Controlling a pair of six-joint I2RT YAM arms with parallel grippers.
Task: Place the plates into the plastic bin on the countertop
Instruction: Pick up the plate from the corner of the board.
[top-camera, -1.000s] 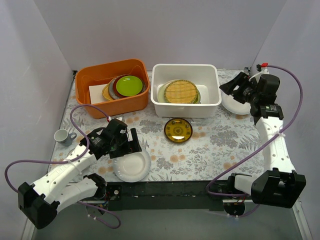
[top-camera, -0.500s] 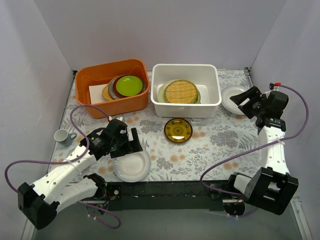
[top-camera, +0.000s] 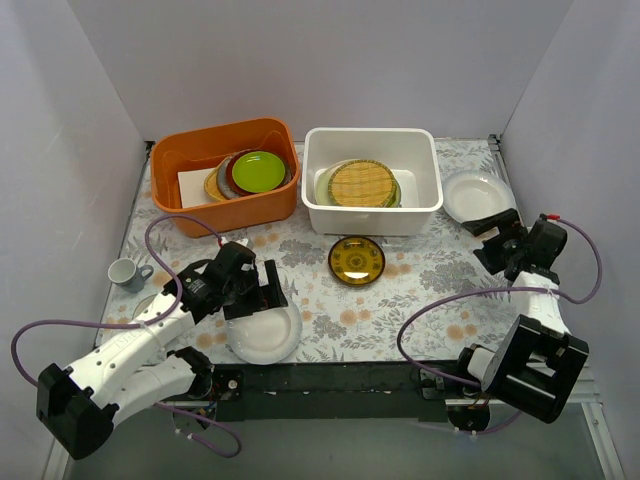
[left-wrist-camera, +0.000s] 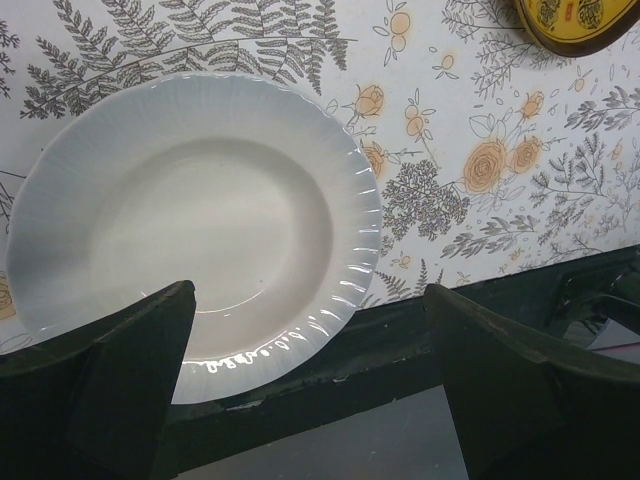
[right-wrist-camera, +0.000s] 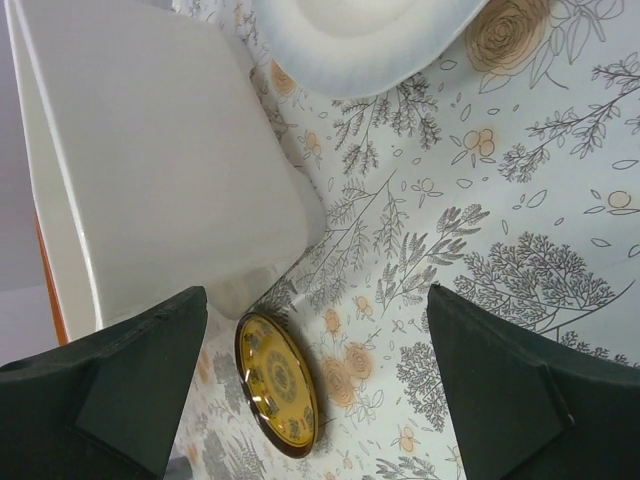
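The left gripper (top-camera: 264, 293) is spread wide and empty, hanging over the scalloped white round plate (left-wrist-camera: 190, 230) at the near edge of the floral-patterned countertop (top-camera: 440, 290). The right gripper (top-camera: 494, 240) is equally wide and holds nothing. It is near the plain white round plate (top-camera: 472, 195) beside the white rectangular plastic bin (top-camera: 372, 216) — 1 woven yellow round plate (top-camera: 359, 184) tops the stack inside.

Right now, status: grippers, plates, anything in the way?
Both open, empty: left gripper over near white plate, right gripper short of far white plate. In the bin, woven plate on a stack. In the way: gold plate, ahead of the bin.
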